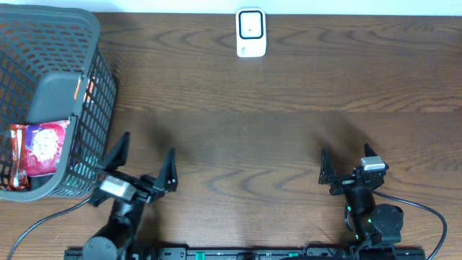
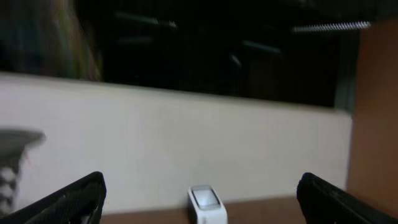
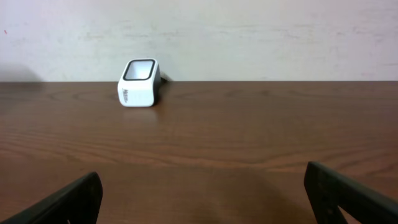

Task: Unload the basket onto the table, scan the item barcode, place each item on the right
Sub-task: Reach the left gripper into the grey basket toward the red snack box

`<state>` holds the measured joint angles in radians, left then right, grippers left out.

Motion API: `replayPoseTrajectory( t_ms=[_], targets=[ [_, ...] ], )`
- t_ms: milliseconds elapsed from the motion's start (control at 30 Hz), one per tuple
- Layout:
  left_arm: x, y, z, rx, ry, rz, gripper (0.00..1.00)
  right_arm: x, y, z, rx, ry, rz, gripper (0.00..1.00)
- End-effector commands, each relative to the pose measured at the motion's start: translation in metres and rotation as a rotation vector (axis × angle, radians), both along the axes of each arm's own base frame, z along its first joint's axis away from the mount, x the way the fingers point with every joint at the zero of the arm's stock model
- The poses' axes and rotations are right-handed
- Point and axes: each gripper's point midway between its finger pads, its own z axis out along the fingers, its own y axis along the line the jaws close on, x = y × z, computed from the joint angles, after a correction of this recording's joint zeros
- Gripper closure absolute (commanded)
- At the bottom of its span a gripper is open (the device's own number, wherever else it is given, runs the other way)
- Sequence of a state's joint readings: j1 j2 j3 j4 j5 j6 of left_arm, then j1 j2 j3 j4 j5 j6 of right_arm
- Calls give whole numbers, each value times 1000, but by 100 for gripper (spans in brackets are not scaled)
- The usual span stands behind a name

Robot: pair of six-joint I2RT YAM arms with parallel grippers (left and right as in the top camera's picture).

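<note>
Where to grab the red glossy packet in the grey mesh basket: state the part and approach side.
Best pinch the red glossy packet by its upper edge, from straight above: the grey mesh basket walls block side approaches, and a pink and purple pack crowds it. Open left gripper is nearest.

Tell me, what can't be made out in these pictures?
- Overhead: the red packet in the basket is too small to show any barcode.
- Overhead: the basket's left side is cut off by the frame.
- Left wrist: the scanner is blurred, its base cut off below.
</note>
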<state>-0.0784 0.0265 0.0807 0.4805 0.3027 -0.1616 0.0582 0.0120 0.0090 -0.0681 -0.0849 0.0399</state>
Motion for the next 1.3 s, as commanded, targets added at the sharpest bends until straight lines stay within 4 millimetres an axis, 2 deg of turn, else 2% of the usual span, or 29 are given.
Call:
replayPoseTrajectory(
  t_ms=[0,133,200,333,400,467,533,633,700,800,900,933,967,1033,1200,1267],
  targets=[
    [-16,18,66,-26,-119,99,2,0,-2,-1,-12,1,-8,1],
    [-9,19,106,68,-151,165,2,0,-2,-1,-12,1,-8,1],
    [0,30,130,57,-146,237,2,0,-2,-1,-12,1,-8,1],
    [29,45,186,78,-135,359,2,0,-2,-1,-12,1,-8,1],
    [49,47,213,103,-109,387,2,0,-2,-1,-12,1,-8,1],
    [72,57,231,103,-52,432,2,0,-2,-1,-12,1,-8,1],
    [97,79,241,97,48,523,2,0,-2,-1,-12,1,-8,1],
    [130,129,246,67,231,680,2,0,-2,-1,-12,1,-8,1],
    [146,160,239,57,360,742,2,0,-2,-1,-12,1,-8,1],
    [159,205,215,29,551,831,2,0,-2,-1,-12,1,-8,1],
    [171,227,184,23,672,847,2,0,-2,-1,-12,1,-8,1],
    [172,230,167,27,737,846,2,0,-2,-1,-12,1,-8,1],
    [169,235,138,60,855,862,2,0,-2,-1,-12,1,-8,1],
    [164,253,117,54,938,922,2,0,-2,-1,-12,1,-8,1],
    [156,292,67,-157,1081,1000,2,0,-2,-1,-12,1,-8,1],
    [154,305,46,-177,1151,1020,2,0,-2,-1,-12,1,-8,1]
  ],
)
